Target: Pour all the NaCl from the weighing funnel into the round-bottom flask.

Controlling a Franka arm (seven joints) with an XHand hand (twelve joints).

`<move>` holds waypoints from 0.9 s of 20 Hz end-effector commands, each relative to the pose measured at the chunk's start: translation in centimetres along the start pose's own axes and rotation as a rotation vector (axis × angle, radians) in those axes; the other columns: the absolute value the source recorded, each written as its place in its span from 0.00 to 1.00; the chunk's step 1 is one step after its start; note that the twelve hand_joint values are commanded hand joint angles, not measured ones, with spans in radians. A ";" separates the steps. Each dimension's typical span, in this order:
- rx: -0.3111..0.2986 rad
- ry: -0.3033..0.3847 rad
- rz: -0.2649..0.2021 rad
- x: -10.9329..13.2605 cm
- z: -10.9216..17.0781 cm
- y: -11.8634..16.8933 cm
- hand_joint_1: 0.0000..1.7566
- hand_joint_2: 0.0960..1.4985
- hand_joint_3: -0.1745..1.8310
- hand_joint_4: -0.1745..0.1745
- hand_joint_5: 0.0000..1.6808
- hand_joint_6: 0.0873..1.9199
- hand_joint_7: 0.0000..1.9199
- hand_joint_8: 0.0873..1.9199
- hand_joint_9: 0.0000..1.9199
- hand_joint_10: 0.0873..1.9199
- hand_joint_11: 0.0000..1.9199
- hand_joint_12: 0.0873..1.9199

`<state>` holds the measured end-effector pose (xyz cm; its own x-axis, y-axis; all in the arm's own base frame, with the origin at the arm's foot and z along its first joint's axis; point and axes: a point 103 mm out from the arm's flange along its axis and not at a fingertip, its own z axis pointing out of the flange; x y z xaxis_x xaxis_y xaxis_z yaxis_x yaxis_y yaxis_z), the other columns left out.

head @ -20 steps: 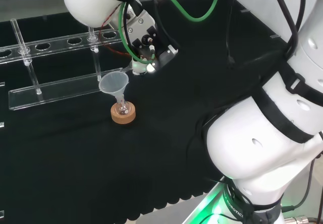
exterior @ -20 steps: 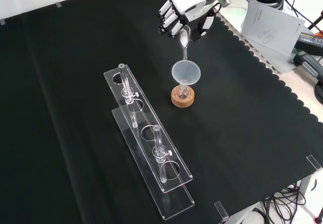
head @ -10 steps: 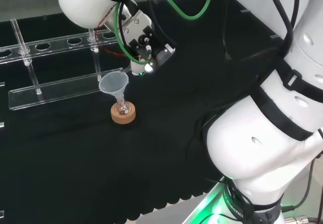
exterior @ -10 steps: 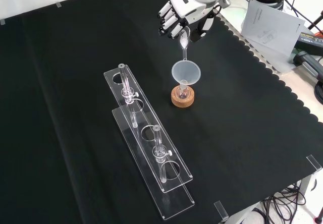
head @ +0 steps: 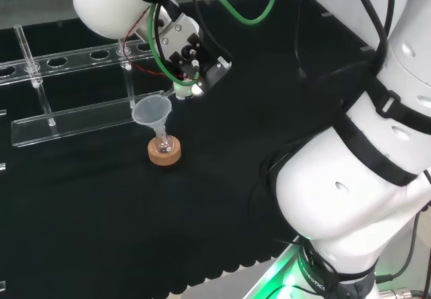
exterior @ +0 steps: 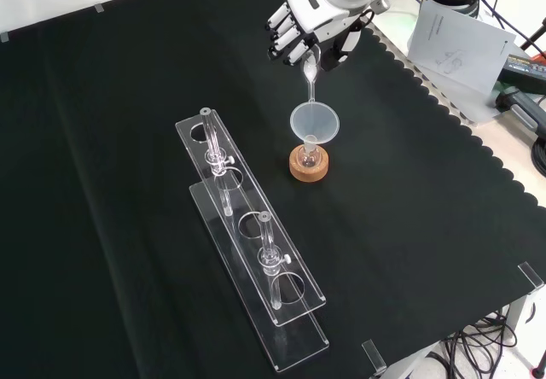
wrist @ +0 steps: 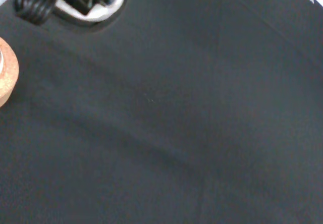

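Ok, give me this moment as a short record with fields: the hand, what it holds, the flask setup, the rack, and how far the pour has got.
hand: the hand is above the flask setup, fingers curled round the weighing funnel
weighing funnel: weighing funnel tilted spout-down, tip just over the rim of the clear funnel
clear funnel: clear funnel seated in the flask neck
flask: small round-bottom flask on a cork ring
rack: clear tube rack to the left in the front view, untouched
stage: pouring position; whether salt is flowing cannot be told

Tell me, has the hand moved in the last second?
Barely. In the head view the hand has stayed almost in place relative to the cork stand.
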<state>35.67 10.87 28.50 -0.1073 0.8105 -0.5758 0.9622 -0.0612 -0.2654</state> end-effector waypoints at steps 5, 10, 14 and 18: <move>-0.007 -0.018 -0.004 0.0 -0.3 -0.1 0.62 0.45 0.38 1.00 0.70 0.40 0.31 0.30 0.49 0.15 0.38 0.57; -0.007 -0.039 -0.003 0.2 -0.8 -0.1 0.62 0.45 0.38 1.00 0.70 0.40 0.31 0.30 0.49 0.15 0.38 0.57; -0.007 -0.045 -0.004 0.2 -0.8 -0.1 0.62 0.45 0.38 1.00 0.70 0.40 0.31 0.30 0.49 0.15 0.38 0.57; -0.006 -0.051 -0.005 0.2 -0.9 -0.1 0.62 0.45 0.38 1.00 0.70 0.40 0.31 0.30 0.49 0.15 0.38 0.57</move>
<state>35.74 11.54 29.07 -0.1229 0.7828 -0.6100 0.9631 -0.0543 -0.2637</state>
